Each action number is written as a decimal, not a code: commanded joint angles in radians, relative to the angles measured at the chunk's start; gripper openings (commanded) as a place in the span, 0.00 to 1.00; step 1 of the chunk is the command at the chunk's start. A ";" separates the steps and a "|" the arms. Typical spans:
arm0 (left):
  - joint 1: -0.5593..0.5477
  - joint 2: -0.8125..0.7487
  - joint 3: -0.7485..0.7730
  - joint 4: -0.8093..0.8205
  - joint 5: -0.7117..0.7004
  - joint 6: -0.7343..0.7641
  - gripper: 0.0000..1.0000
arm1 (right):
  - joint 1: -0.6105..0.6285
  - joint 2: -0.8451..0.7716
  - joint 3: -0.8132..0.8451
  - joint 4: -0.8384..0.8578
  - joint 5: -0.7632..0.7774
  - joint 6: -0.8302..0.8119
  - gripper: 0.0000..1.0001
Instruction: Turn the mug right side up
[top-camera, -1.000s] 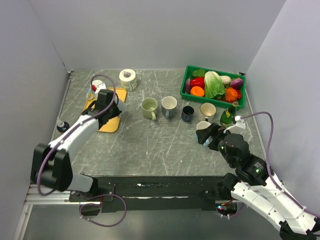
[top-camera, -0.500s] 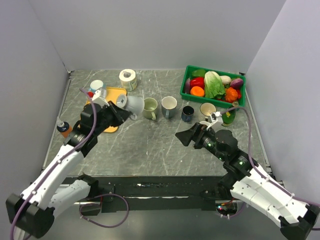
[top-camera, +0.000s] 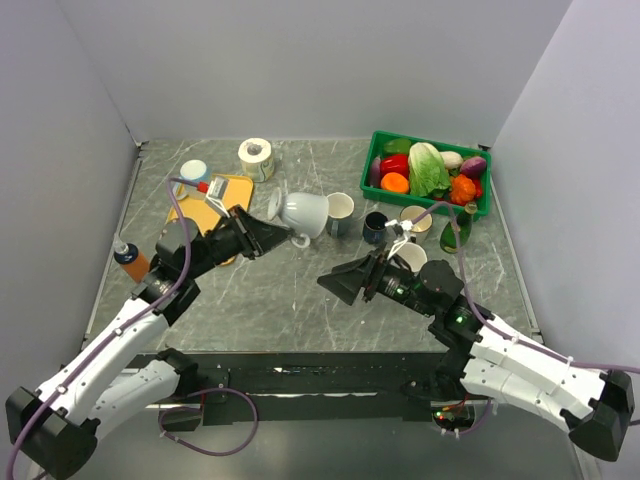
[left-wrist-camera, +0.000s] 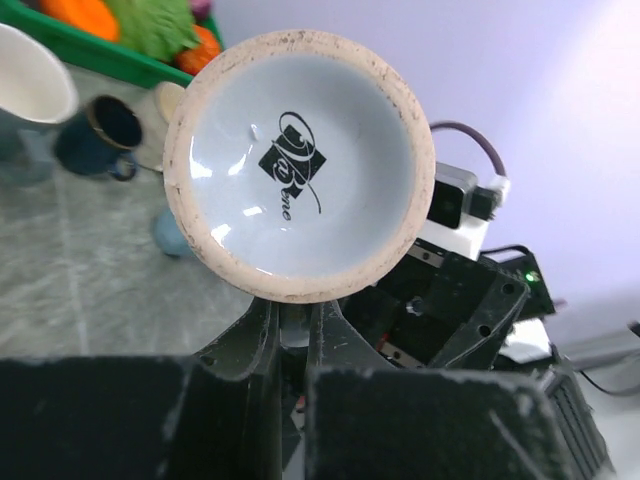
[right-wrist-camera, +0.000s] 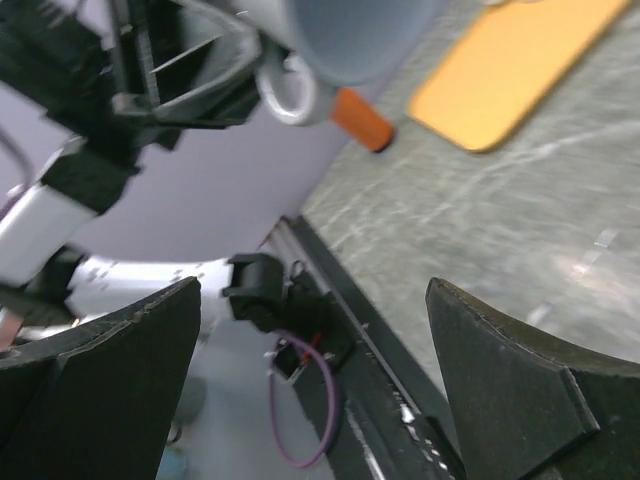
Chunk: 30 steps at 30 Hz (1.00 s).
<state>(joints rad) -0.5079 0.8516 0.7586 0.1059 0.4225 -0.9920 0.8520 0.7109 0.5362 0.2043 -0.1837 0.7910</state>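
A pale grey mug (top-camera: 303, 213) hangs in the air above the row of mugs. It lies on its side, with its base toward my left wrist. In the left wrist view its underside (left-wrist-camera: 300, 165), with a dark logo, faces the camera. My left gripper (top-camera: 272, 232) is shut on the mug's handle (left-wrist-camera: 288, 318). My right gripper (top-camera: 340, 285) is open and empty, high over the table's middle and pointing left. In the right wrist view (right-wrist-camera: 320, 380) the mug (right-wrist-camera: 350, 35) and its handle show at the top edge.
A white-grey mug (top-camera: 340, 210), a dark blue mug (top-camera: 376, 226) and a cream mug (top-camera: 415, 220) stand in a row. A green crate (top-camera: 372, 165) of vegetables is at back right. A yellow board (top-camera: 228, 190), paper roll (top-camera: 256, 155) and orange bottle (top-camera: 128, 258) are at left.
My left arm has lifted the mug off the board area and carried it right, over the row. My right arm has swung left toward the table's middle, jaws open.
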 joint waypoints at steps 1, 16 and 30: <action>-0.079 -0.023 -0.018 0.296 0.021 -0.108 0.01 | 0.064 0.030 0.024 0.194 -0.013 -0.044 0.98; -0.294 -0.066 -0.131 0.538 -0.182 -0.105 0.01 | 0.091 0.022 0.011 0.342 0.205 0.045 0.75; -0.388 0.020 -0.121 0.606 -0.200 -0.082 0.01 | 0.090 0.019 0.013 0.353 0.257 0.090 0.56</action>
<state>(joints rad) -0.8677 0.8650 0.6083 0.5545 0.1997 -1.0920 0.9401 0.7502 0.5220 0.5156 0.0208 0.8791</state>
